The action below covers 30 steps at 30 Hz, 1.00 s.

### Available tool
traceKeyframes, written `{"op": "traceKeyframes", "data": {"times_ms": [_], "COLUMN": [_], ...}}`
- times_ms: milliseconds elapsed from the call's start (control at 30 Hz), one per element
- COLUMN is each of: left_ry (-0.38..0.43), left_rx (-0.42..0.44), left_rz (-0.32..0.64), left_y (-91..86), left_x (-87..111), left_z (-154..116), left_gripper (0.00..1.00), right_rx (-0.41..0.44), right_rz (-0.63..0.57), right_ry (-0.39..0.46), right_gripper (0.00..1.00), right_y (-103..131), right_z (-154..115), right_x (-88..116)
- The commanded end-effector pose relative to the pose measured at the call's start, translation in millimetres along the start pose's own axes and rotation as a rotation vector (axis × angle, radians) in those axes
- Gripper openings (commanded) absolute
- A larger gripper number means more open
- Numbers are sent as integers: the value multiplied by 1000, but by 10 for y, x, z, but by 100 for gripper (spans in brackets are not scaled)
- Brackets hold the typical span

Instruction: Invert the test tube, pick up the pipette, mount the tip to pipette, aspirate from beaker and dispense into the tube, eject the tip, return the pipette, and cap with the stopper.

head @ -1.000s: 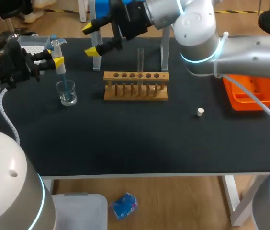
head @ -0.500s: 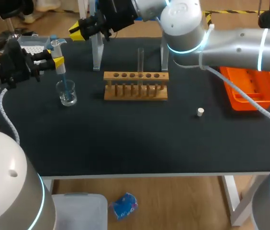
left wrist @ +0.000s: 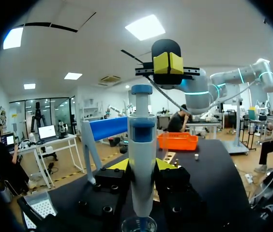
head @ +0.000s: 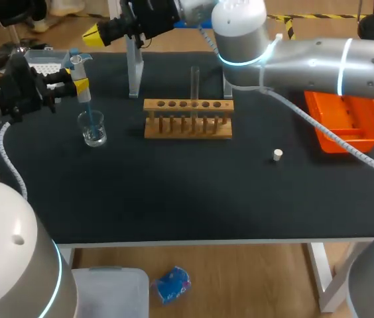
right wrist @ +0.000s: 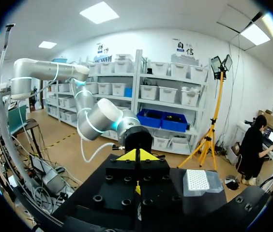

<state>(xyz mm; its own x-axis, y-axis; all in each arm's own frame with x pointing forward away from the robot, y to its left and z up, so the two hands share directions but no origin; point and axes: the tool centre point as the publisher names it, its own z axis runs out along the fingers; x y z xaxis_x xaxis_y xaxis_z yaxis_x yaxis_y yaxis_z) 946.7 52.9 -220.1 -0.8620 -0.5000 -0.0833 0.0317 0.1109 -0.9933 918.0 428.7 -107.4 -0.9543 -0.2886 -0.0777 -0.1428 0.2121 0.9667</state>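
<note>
At bench far left: tip box sits behind the left arm. Left end effector is clamped on the pipette, which it holds upright. The blue tip is mounted and dips into the beaker. Left wrist view agrees: pipette body between both fingers, beaker rim right under it.

Right end effector reaches past the middle and hangs above and just behind the pipette head. Its yellow tips are pressed together with nothing between them. My read: it's lined up to work the plunger. No contact visible yet.

Further right, the pipette stand has no pipette on it. Test tube stands upright in the wooden rack, uncapped. Can't tell from here whether there is any liquid in it.

Stopper lies loose on the bench, right of the rack and well apart from it. Orange tray is at far right.

Status, judged:
- Done: tube inverted, pipette picked, tip mounted.
- In hand: aspirate from beaker.
- Left: dispense into tube, eject tip, return pipette, cap with stopper.

Under halfway.
</note>
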Motion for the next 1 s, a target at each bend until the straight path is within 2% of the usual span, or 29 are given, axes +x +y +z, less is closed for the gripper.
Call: {"op": "traceKeyframes", "data": {"times_ms": [33, 200, 367, 1000], "left_ry": [-1, -1, -1, -1], "left_rx": [1, 1, 1, 1], "left_rz": [2, 2, 2, 2], "left_y": [3, 3, 3, 3], "left_x": [2, 2, 2, 2], "left_z": [0, 0, 0, 0], "left_gripper": [0, 0, 0, 0], "right_rx": [4, 4, -22, -48], "right_rz": [0, 0, -7, -7], "right_ry": [7, 7, 37, 101], "right_gripper": [0, 0, 0, 0], "right_y": [4, 4, -34, -20], "right_z": [-7, -7, 166, 441], "right_x": [-18, -18, -95, -236]}}
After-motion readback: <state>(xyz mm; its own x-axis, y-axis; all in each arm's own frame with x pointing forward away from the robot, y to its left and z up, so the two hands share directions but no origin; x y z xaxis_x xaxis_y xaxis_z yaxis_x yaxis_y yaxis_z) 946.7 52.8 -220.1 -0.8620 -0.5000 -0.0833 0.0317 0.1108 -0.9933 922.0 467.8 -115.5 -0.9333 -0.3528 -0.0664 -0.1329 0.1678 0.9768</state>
